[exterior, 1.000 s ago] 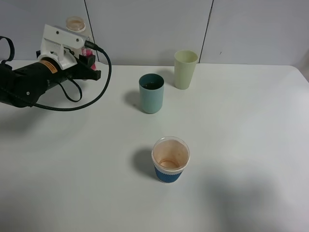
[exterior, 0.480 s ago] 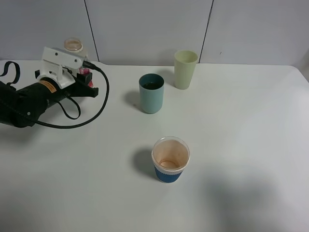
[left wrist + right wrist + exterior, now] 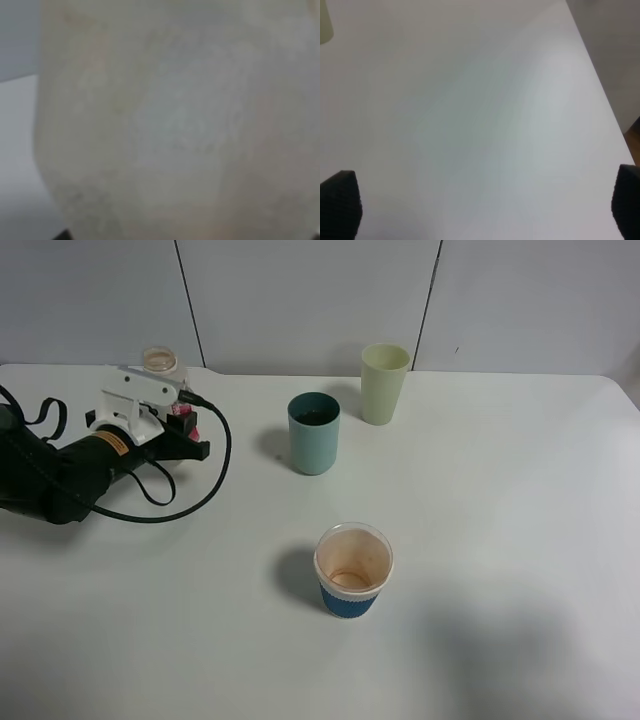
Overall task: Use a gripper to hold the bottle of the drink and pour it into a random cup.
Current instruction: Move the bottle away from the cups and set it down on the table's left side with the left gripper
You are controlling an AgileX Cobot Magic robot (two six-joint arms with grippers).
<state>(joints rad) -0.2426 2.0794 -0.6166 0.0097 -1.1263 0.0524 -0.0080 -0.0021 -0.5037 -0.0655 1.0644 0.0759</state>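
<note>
My left gripper, white on a black arm, is shut on the bottle at the back left of the table. The bottle stands upright with its open neck above the gripper and a strip of pink-red label between the fingers. In the left wrist view the bottle fills the picture as a pale blur. I cannot make out the drink. The teal cup stands well to the right of the bottle, dark inside. My right gripper is open over bare table; only its black fingertips show.
A pale yellow-green tumbler stands behind and right of the teal cup. A white paper cup with a blue sleeve sits nearer the front. A black cable loops from the left arm over the table. The table's right edge shows in the right wrist view.
The left arm has come down toward the table with the bottle in its grip, staying at the back left. The cups have not moved.
</note>
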